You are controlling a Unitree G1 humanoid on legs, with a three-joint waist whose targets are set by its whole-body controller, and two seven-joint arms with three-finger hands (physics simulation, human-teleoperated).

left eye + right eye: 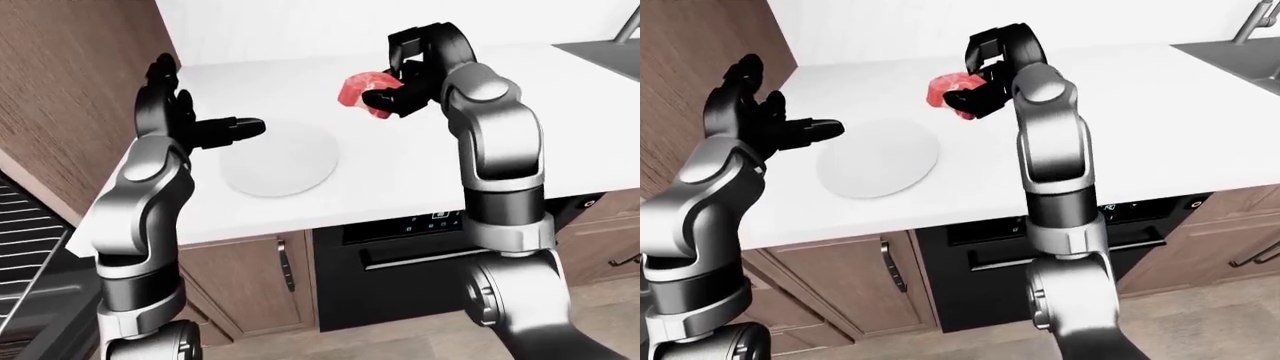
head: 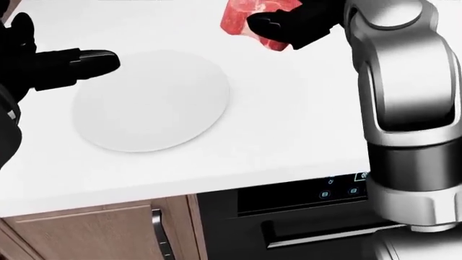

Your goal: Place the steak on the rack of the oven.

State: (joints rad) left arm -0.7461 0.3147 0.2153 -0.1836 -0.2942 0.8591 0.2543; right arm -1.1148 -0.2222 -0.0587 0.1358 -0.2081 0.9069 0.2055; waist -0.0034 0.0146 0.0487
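Silver jointed arms with black bands, each black robot hand (image 1: 405,75) three-fingered.

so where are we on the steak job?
Done: the right robot hand has closed on the steak, held clear of the bare white plate. In hand: steak carried above the counter; left robot hand open beside the plate. Left: the oven below looks shut, nothing racked yet.

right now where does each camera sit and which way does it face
Head view: on the head, looking steeply down at the round white plate; right robot hand holds the raw red steak.
Left-eye view: head-mounted, facing the white counter and black oven; both arms show.
Right-eye view: nearly the same scene; left robot hand open.
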